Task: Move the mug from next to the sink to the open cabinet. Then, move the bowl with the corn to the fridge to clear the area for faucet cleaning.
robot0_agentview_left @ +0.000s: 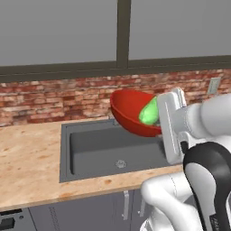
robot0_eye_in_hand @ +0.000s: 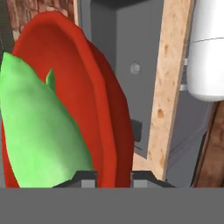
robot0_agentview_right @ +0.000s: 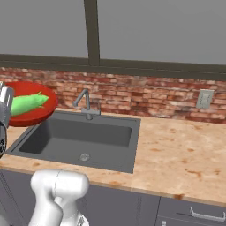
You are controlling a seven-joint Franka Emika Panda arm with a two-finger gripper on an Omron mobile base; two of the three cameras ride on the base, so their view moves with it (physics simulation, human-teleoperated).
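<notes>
The wide red bowl hangs tilted on its side above the right part of the dark sink, with the light-green corn resting inside it. My gripper is shut on the bowl's rim, one finger tip on each side of the wall; the corn lies to the left of the fingers. In the right base view the bowl and corn sit at the left edge over the sink, left of the faucet. The mug, the open cabinet and the fridge are out of view.
A brick backsplash and a window run behind the light wood-look counter. A wall outlet sits at the right. Grey drawers with bar handles lie below the counter edge. Counter extends left of the sink.
</notes>
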